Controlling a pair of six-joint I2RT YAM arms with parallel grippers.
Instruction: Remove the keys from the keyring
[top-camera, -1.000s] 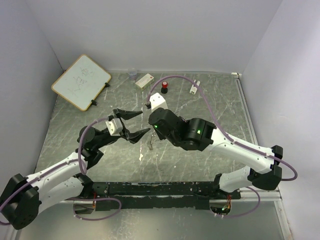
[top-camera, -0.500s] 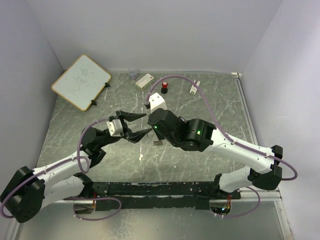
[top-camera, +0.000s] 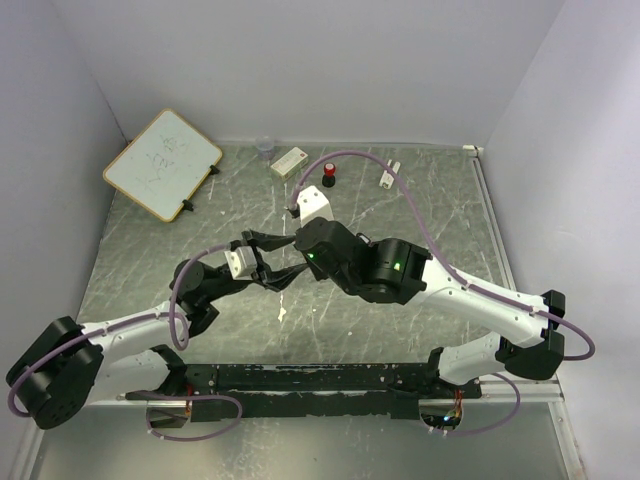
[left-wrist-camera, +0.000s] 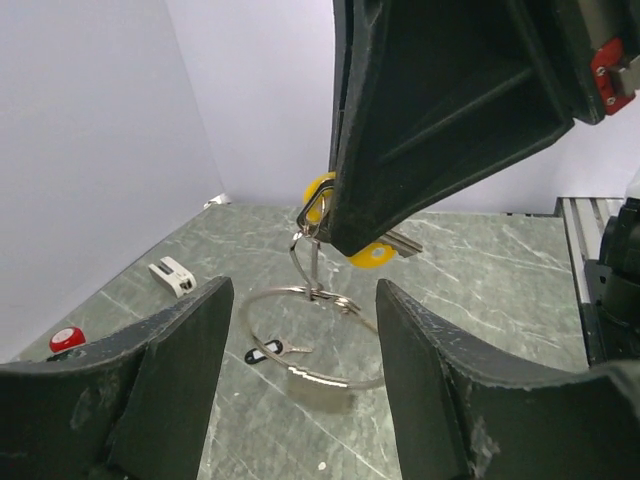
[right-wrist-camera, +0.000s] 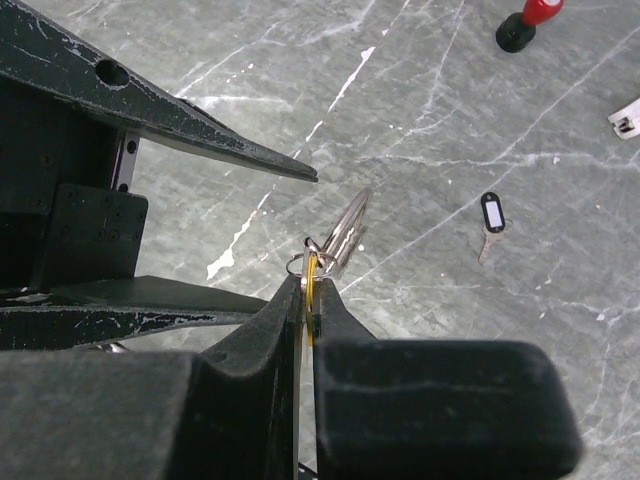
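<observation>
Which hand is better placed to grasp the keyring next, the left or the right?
Left, likely: the left hand is open, the keyring framed between its fingers in its wrist view, while the right hand is shut on the yellow-headed key.

Counter (top-camera: 440, 210): grey-green marble, white veining. Keyring (left-wrist-camera: 318, 378): silvery wire. Yellow-headed key (left-wrist-camera: 368, 255): bright yellow head, silvery blade. Black-headed key (right-wrist-camera: 490, 215): black head, white label window, silvery blade. Knob (right-wrist-camera: 525, 22): black base, red top. Whiteboard (top-camera: 163, 162): white face, faint scribbles, pale wood frame. Left pincer (left-wrist-camera: 300, 300), right pincer (right-wrist-camera: 308, 300): matte black, grey scuffs. Arms (top-camera: 490, 300): white shells, black joints. Cables (top-camera: 350, 153): mauve.
</observation>
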